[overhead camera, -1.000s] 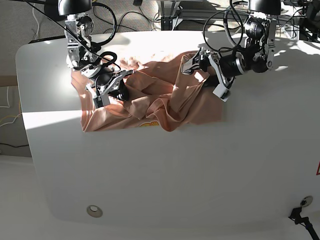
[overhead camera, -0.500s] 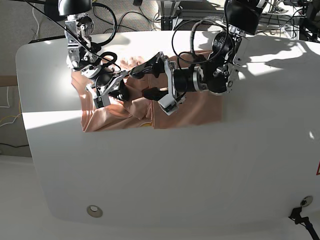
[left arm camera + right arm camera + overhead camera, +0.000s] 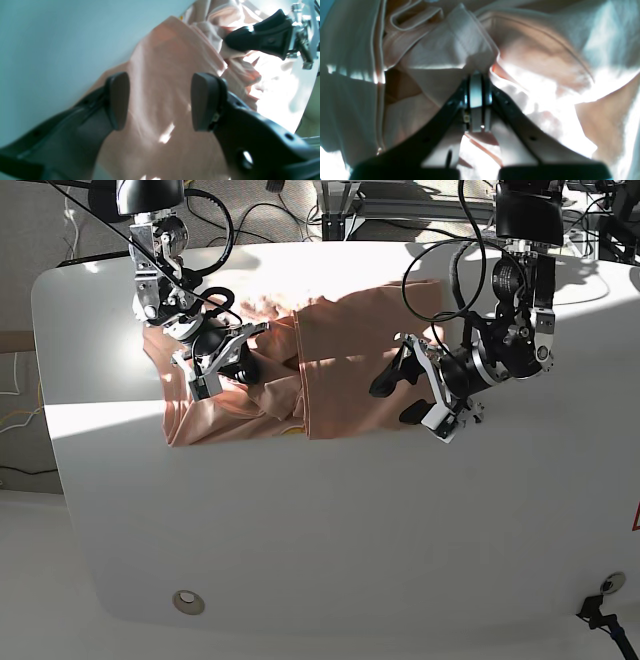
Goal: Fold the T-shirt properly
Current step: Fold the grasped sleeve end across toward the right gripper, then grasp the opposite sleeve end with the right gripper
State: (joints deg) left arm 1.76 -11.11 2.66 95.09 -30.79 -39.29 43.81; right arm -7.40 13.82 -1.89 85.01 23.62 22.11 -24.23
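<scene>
Base view is showing the white tabletop [image 3: 330, 530] carrying everything, with one T-shirt [image 3: 350, 370] lying across its far half, partly in sun and partly in shade. The half toward the left arm is lying fairly flat as a folded panel with a straight edge, while the half under the right arm is sitting bunched and creased. Two arms are working over it. The left gripper [image 3: 402, 395] is hovering over the near edge of the flat panel with its jaws standing wide apart and holding nothing; the left wrist view is showing smooth pink cloth in the gap between the two pads. The right gripper [image 3: 225, 355] is sitting in the crumpled part with its jaws pressed together on a pinch of fabric, and the right wrist view is showing a doubled fold with a stitched hem [image 3: 450, 47] rising out of the closed tips. I judge the cloth to be light, soft and limp, neither slippery nor fragile, so it is likely sagging and dragging wherever it is unsupported. Corners and hemmed edges, being thicker, look like the best holds; a mid-panel pinch would probably only raise a tent. A small yellow print [image 3: 293, 427] is peeking out at the near edge.
</scene>
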